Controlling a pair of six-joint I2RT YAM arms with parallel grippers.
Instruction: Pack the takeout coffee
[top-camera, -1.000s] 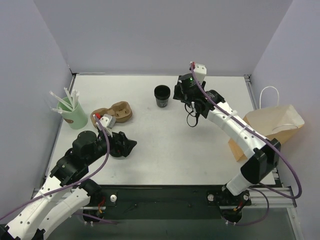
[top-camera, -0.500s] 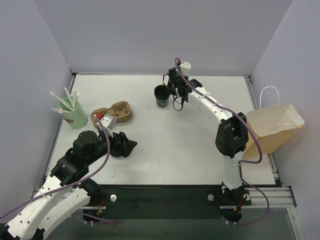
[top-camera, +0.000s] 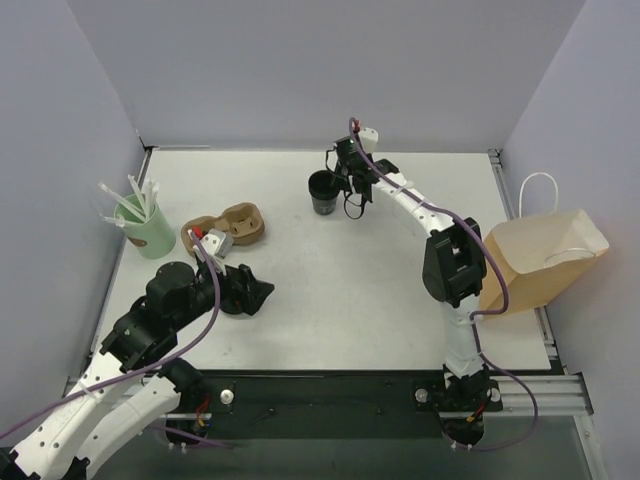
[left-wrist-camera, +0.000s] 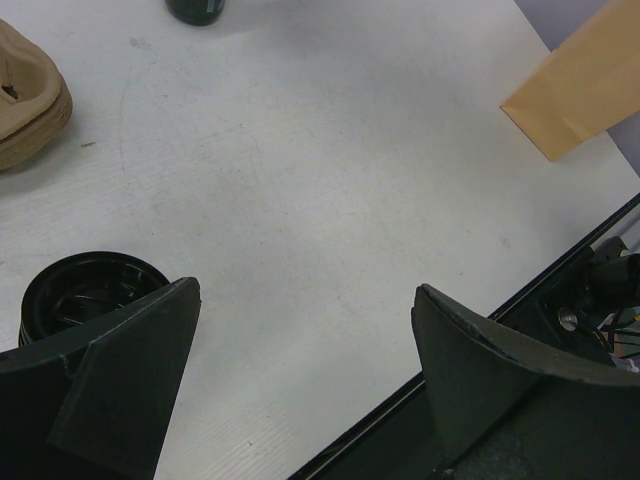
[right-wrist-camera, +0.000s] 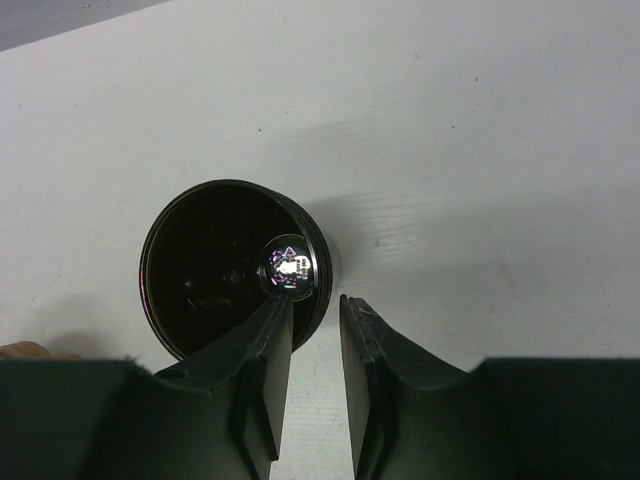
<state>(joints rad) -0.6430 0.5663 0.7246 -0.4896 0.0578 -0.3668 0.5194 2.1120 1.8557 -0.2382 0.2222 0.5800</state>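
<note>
The takeout coffee is a small black cup standing at the back middle of the table. In the right wrist view I look down into its open top; no lid is on it. My right gripper is at the cup's right side. In its wrist view the jaws stand a narrow gap apart, one fingertip over the cup's inside and the other outside the rim. My left gripper is wide open and empty, high over the table at the left. The brown paper bag lies at the right edge.
A squat ribbed black stack sits beside my left finger. A brown moulded cup carrier and a mint-green cup of white straws are at the left. The bag's corner and the cup's base show in the left wrist view.
My right gripper has swung left from beside the cup to its rim, and the arm has folded closer to the cup. The left arm has not moved.
</note>
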